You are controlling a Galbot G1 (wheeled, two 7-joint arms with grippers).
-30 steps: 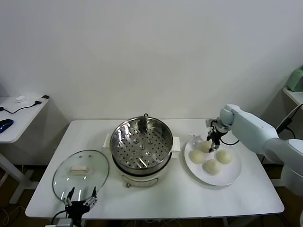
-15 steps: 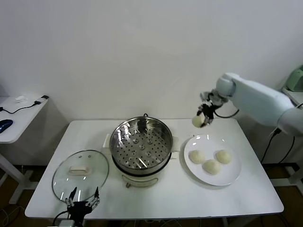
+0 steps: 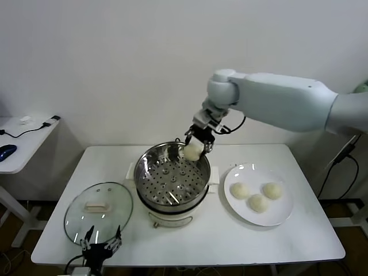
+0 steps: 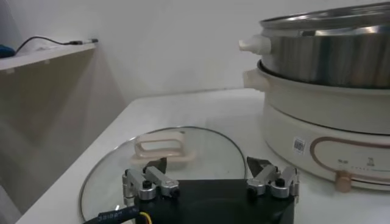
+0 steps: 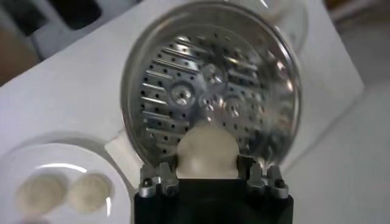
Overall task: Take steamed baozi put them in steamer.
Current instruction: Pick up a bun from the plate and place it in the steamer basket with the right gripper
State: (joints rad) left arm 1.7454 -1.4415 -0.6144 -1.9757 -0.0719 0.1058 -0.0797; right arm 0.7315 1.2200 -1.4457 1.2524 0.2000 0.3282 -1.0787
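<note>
The right claw grips a bun above the steamer; the left claw waits spread beside the lid.

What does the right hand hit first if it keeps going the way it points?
Likely the steamer's perforated tray: the right hand, shut on a baozi, points down over the steamer. Nothing shows between.

steamer: table centre
lid: left of steamer
plate: right, held three baozi
fourth baozi: above steamer's rear-right rim
</note>
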